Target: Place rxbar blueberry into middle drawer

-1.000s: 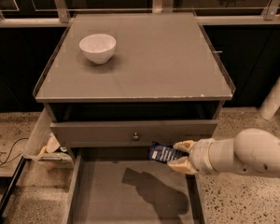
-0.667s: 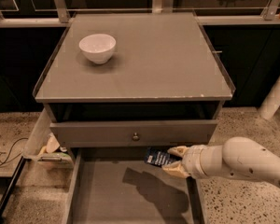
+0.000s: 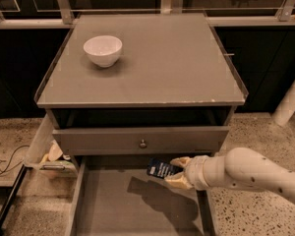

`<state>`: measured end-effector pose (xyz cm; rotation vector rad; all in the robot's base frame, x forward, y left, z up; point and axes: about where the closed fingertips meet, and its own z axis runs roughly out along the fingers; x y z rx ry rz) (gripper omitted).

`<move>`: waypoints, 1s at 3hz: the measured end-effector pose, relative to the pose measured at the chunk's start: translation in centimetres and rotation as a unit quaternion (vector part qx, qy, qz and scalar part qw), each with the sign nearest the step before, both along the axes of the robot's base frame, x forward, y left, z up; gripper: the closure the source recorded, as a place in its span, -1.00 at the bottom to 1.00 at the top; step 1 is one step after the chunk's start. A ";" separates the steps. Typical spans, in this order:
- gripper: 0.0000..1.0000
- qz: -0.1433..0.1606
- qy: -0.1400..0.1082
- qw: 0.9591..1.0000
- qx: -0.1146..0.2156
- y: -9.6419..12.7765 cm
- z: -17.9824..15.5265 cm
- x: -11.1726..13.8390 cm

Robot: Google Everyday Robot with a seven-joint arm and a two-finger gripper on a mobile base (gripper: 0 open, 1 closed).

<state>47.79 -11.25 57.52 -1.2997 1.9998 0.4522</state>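
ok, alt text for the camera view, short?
The gripper, reaching in from the right, holds the rxbar blueberry above the rear of the open middle drawer. A white bowl sits on the gray cabinet top above.

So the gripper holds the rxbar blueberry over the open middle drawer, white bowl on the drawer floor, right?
No. In the camera view the white bowl sits on the cabinet top; the gripper does hold the rxbar blueberry over the middle drawer.
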 end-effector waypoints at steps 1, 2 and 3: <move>1.00 0.019 0.002 1.000 0.000 2.5 -5.4 0.9; 1.00 0.030 -0.016 0.999 -0.004 3.9 -9.6 1.4; 1.00 0.041 -0.042 0.998 0.004 4.6 -12.8 1.8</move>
